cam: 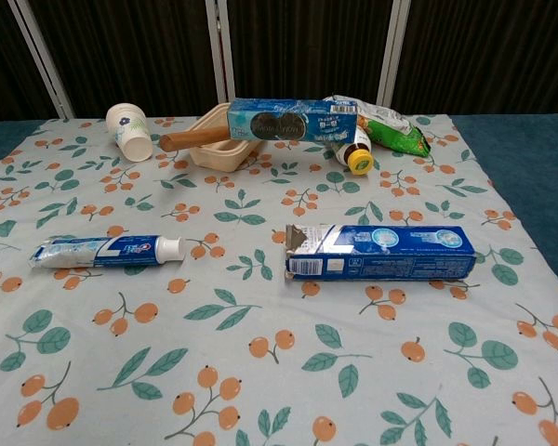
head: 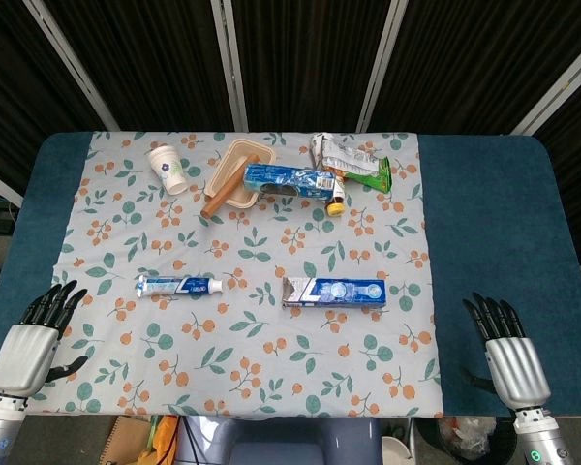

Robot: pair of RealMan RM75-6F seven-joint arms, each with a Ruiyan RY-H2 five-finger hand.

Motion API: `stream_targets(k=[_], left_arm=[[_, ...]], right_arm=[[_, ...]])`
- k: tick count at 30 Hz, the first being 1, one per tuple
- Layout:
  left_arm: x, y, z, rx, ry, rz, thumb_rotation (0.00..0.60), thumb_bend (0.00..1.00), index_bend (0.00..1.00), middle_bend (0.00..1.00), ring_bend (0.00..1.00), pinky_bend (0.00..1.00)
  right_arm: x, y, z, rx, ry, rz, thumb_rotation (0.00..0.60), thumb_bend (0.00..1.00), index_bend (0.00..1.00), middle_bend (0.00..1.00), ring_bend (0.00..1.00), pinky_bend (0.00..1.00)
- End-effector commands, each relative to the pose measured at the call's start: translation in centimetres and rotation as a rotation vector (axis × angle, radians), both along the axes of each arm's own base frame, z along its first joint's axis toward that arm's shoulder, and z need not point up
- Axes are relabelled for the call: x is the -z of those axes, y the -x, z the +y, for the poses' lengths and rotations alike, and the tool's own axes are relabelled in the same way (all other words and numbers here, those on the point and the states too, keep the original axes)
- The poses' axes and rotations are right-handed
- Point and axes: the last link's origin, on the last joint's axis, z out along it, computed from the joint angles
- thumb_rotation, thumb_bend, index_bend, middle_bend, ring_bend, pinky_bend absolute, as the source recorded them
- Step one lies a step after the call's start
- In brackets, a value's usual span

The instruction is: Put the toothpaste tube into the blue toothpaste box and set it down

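Note:
The toothpaste tube (head: 179, 286) (cam: 107, 250) lies flat on the flowered cloth, white cap pointing right. To its right lies the blue toothpaste box (head: 332, 292) (cam: 381, 252), its torn flap end facing left toward the tube. My left hand (head: 31, 341) rests at the table's near left corner, fingers spread, holding nothing. At the near right edge my right hand (head: 506, 351) sits likewise, fingers apart and empty. Both hands show only in the head view, well apart from tube and box.
At the back lie a white paper cup (head: 168, 169), a beige tray (head: 234, 174) with a wooden roller (head: 230, 191), a second blue box (head: 289, 178), a yellow-capped bottle (head: 336, 201) and a green snack bag (head: 368, 171). Blue table (head: 494, 223) borders the cloth.

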Motion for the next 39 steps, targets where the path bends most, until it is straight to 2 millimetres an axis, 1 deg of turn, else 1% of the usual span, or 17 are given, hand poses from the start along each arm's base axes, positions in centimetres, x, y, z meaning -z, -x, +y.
stream_targets(k=[1,7,11,14,17,18,19,21,25,26,27,28,33,34,35,39], left_arm=[[0.0,0.0,0.0,-0.001,-0.001,0.0,0.6,0.02,0.01,0.0,0.02,0.13],[-0.1,0.0,-0.1,0.002,-0.004,0.0,0.6,0.02,0.01,0.0,0.02,0.13],[-0.3,0.1,0.0,0.0,-0.009,-0.009,0.6,0.02,0.01,0.0,0.02,0.13],[-0.2,0.2,0.1,-0.003,-0.003,-0.009,0.6,0.02,0.01,0.0,0.02,0.13],[-0.2,0.2,0.1,-0.003,0.001,-0.011,0.6,0.02,0.01,0.0,0.02,0.13],[-0.1,0.1,0.1,-0.004,0.003,-0.016,0.6,0.02,0.01,0.0,0.02,0.13],[-0.1,0.1,0.1,-0.004,0.004,-0.018,0.6,0.02,0.01,0.0,0.02,0.13],[0.0,0.0,0.1,-0.002,0.011,-0.018,0.6,0.02,0.01,0.0,0.02,0.13],[0.0,0.0,0.1,-0.006,0.02,-0.021,0.6,0.02,0.01,0.0,0.02,0.13],[0.0,0.0,0.1,-0.009,0.021,-0.025,0.6,0.02,0.01,0.0,0.02,0.13],[0.0,0.0,0.1,-0.011,0.022,-0.026,0.6,0.02,0.01,0.0,0.02,0.13],[0.0,0.0,0.1,-0.015,0.026,-0.029,0.6,0.02,0.01,0.0,0.02,0.13],[-0.1,0.1,0.1,-0.03,0.037,-0.034,0.6,0.02,0.01,0.0,0.02,0.13],[-0.1,0.1,0.1,-0.03,0.038,-0.034,0.6,0.02,0.01,0.0,0.02,0.13],[-0.1,0.2,0.1,-0.031,0.039,-0.037,0.6,0.02,0.01,0.0,0.02,0.13],[-0.2,0.2,0.2,-0.043,0.042,-0.057,0.6,0.02,0.02,0.0,0.02,0.13]], right_arm=[[0.0,0.0,0.0,0.0,0.0,0.001,0.6,0.18,0.0,0.0,0.0,0.0],[-0.1,-0.4,0.0,-0.007,0.004,-0.021,0.6,0.18,0.0,0.0,0.0,0.0],[0.2,-1.6,-0.4,-0.024,0.006,-0.067,0.6,0.18,0.0,0.0,0.0,0.0],[0.6,-3.1,-1.4,-0.048,-0.01,-0.102,0.6,0.18,0.0,0.0,0.0,0.0],[1.2,-4.8,-2.7,-0.077,-0.031,-0.108,0.6,0.18,0.0,0.0,0.0,0.0],[1.7,-6.0,-3.6,-0.092,-0.05,-0.114,0.6,0.18,0.0,0.0,0.0,0.0],[2.0,-6.5,-4.0,-0.097,-0.059,-0.116,0.6,0.18,0.0,0.0,0.0,0.0],[3.4,-8.9,-5.5,-0.127,-0.103,-0.11,0.6,0.18,0.0,0.0,0.0,0.0],[5.7,-11.8,-7.2,-0.157,-0.164,-0.076,0.6,0.18,0.0,0.0,0.0,0.0],[6.8,-12.8,-7.7,-0.166,-0.185,-0.066,0.6,0.18,0.0,0.0,0.0,0.0],[7.4,-13.3,-8.0,-0.167,-0.195,-0.059,0.6,0.18,0.0,0.0,0.0,0.0],[8.4,-14.1,-8.4,-0.172,-0.212,-0.049,0.6,0.18,0.0,0.0,0.0,0.0],[12.0,-16.3,-10.0,-0.157,-0.262,-0.002,0.6,0.18,0.0,0.0,0.0,0.0],[12.3,-16.5,-10.1,-0.155,-0.267,-0.002,0.6,0.18,0.0,0.0,0.0,0.0],[13.2,-17.0,-10.4,-0.146,-0.279,0.0,0.6,0.18,0.0,0.0,0.0,0.0],[15.2,-17.9,-11.2,-0.12,-0.294,0.026,0.6,0.18,0.0,0.0,0.0,0.0]])
